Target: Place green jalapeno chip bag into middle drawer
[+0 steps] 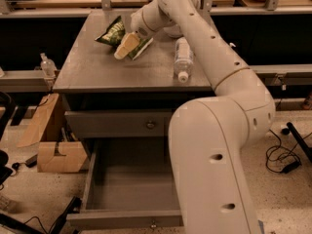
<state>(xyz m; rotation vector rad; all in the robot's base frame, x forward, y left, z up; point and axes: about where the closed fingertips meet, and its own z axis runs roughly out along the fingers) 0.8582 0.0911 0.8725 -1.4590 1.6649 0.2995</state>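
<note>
Our pale arm point(214, 130) hides the right half of the grey wooden bench point(92, 67) and of the open, box-like middle drawer point(126, 189). The crinkled green jalapeno chip bag point(113, 33) lies on the bench top, partly under the tan tool point(126, 47); how far that is open, we cannot tell.

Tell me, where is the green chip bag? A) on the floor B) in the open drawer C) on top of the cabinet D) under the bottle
C: the green chip bag lies on the cabinet top, with the robot's hand right at it, not down in the open middle drawer.
</note>
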